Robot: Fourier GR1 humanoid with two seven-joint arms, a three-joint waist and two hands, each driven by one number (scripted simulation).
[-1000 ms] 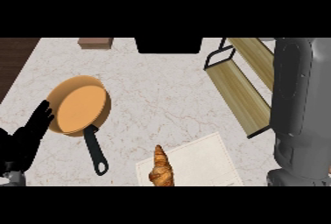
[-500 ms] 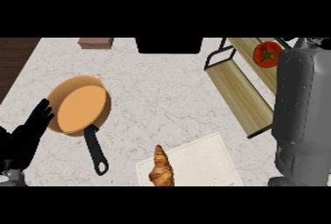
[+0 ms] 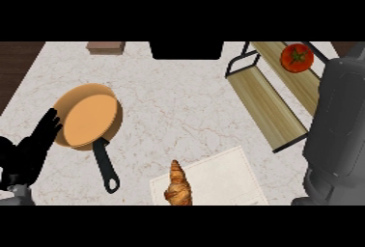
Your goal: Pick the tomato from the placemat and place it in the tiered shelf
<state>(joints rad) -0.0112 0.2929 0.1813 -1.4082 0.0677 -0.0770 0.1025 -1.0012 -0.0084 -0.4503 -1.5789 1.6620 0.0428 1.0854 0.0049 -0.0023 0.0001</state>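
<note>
Tomato point(image 3: 296, 57) on shelf point(image 3: 267, 103) at one o'clock. Pan point(image 3: 88, 116) at nine, croissant point(image 3: 178, 184) overlapping placemat point(image 3: 217, 178) at six. Left hand point(image 3: 34, 147) open beside pan; right hand unseen behind grey forearm point(image 3: 341, 125).

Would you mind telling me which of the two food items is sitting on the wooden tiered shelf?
The round red tomato, on the shelf's upper board. The golden-brown croissant instead lies on the white placemat's left edge.

Red tomato point(image 3: 296, 57), orange pan point(image 3: 88, 116), white veined marble counter point(image 3: 185, 106).

Bright, even light; faint shadows, no glare.
</note>
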